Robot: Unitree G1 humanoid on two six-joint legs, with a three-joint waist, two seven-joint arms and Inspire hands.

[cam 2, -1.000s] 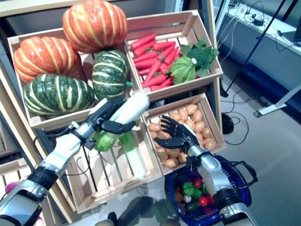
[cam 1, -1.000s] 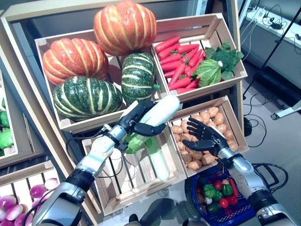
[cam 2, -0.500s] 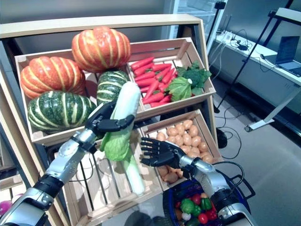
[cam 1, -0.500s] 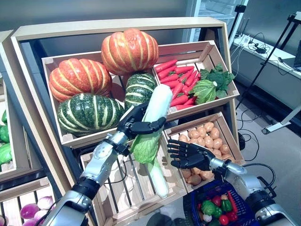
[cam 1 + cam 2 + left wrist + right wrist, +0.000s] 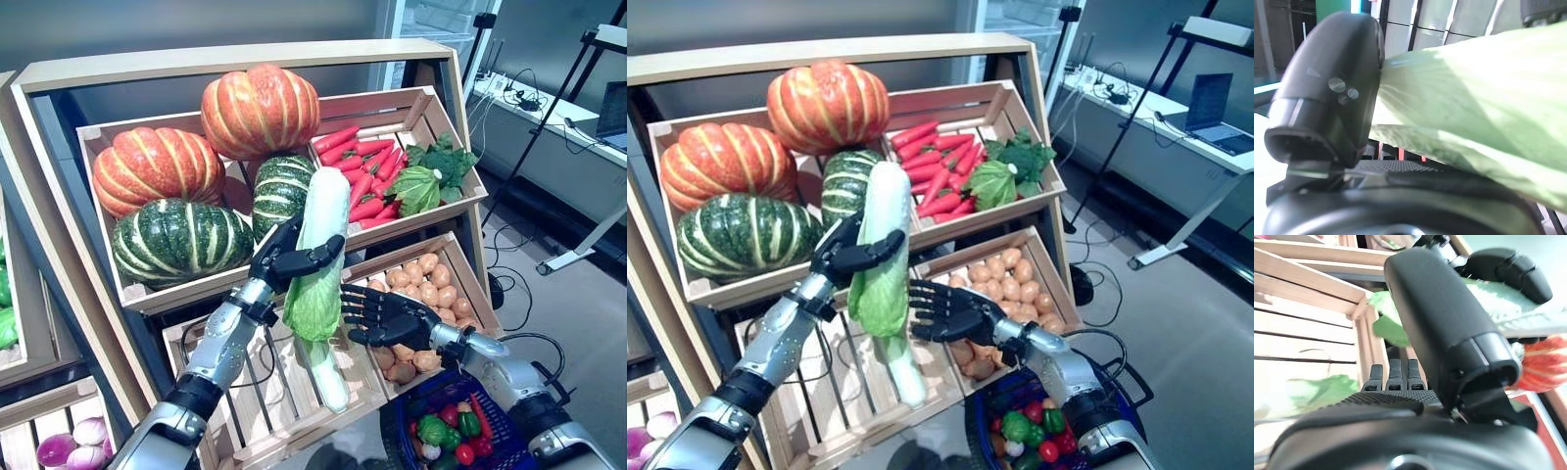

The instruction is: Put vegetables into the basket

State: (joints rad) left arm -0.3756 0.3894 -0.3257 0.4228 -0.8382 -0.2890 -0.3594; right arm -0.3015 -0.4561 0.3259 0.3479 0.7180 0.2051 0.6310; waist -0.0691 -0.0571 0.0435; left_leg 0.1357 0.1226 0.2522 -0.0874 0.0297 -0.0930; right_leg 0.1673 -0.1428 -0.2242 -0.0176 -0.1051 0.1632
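- Our left hand has its fingers and thumb curled round a napa cabbage, held upright in the air before the pumpkin crate.
- Our right hand is spread with straight fingers just beside the cabbage's leafy end, above the potato crate.
- The blue basket, already holding small vegetables, sits on the floor below our right arm.
- A second napa cabbage lies in the slatted crate.
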